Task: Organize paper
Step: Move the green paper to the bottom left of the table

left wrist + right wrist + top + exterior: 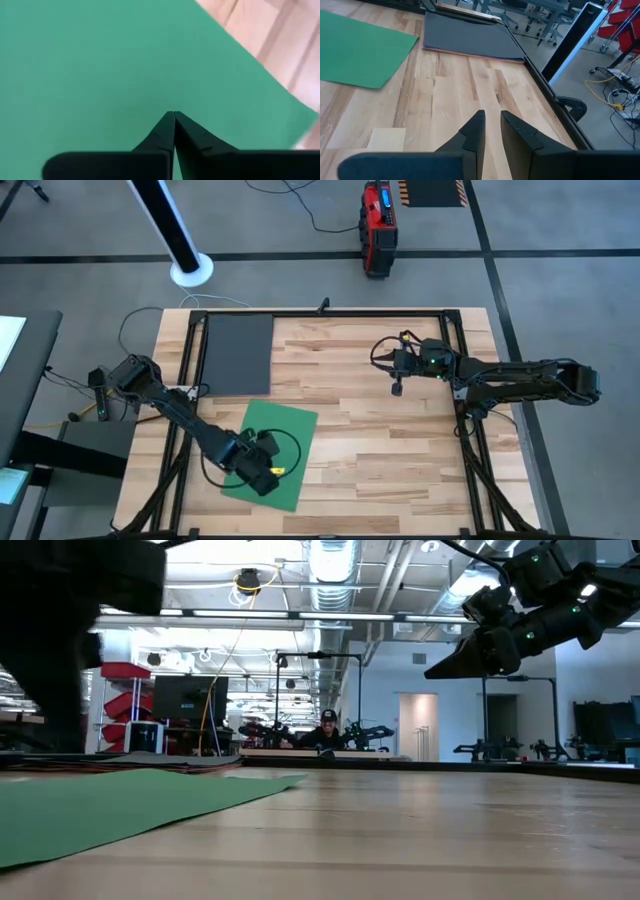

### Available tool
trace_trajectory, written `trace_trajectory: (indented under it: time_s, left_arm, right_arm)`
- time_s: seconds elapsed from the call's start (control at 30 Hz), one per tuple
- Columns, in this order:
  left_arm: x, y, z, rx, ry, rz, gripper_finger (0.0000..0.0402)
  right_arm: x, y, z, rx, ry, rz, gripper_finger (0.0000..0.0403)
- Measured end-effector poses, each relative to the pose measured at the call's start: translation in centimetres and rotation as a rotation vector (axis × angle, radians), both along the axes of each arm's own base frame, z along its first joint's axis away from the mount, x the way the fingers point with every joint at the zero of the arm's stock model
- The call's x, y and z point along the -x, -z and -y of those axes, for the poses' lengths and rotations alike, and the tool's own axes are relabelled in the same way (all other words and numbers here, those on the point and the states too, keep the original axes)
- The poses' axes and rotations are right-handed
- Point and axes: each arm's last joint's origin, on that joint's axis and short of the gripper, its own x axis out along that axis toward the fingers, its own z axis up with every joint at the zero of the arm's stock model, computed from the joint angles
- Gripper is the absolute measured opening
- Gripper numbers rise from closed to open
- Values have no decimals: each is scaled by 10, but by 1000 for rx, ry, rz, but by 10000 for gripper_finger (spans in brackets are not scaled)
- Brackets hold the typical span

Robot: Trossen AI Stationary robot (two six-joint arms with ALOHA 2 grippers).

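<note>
Left gripper (pixel 258 470) low over the near-left part of the table, fingers (pixel 165 132) pressed together tip to tip, right above a thin flat green rectangular paper sheet (pixel 270 452); whether tips touch the sheet cannot be told. Green paper lying flat on the pale wooden plank tabletop (pixel 380 430), skewed to the table edges, one corner pointing far-right, near end close to the table's near edge. In the low view, green sheet (pixel 120 805) flat at left.

Right gripper (pixel 397 388) held up above the table's right-centre, clear of the surface, fingers (pixel 477 132) slightly apart with a narrow gap, nothing between them. Right arm reaching in from the right edge, gripper seen high in the low view (pixel 470 658).

Dark grey flat rectangular paper sheet (pixel 238 354) at the far-left corner, squared against the black metal frame rail (pixel 330 313); edges of other sheets showing beneath it in the right wrist view (pixel 465 37), colours not clear. Grey stack and green sheet near each other, not overlapping.

Person seated beyond the far edge of the table (pixel 325 730).
</note>
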Motion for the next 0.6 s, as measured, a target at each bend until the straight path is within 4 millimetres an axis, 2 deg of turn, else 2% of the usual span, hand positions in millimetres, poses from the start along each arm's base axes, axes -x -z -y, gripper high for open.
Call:
trace_trajectory:
  time_s: [0.13,0.37,0.6]
  left_arm:
    - [-6,-1,-10,-92,5,31,1]
    - [-6,1,-23,-188,37,-22,0]
    - [1,19,-32,-207,43,-44,0]
  right_arm:
    - [0,0,0,0,0,0,59]
    - [0,0,0,0,0,0,59]
    - [0,0,0,-1,0,-1,59]
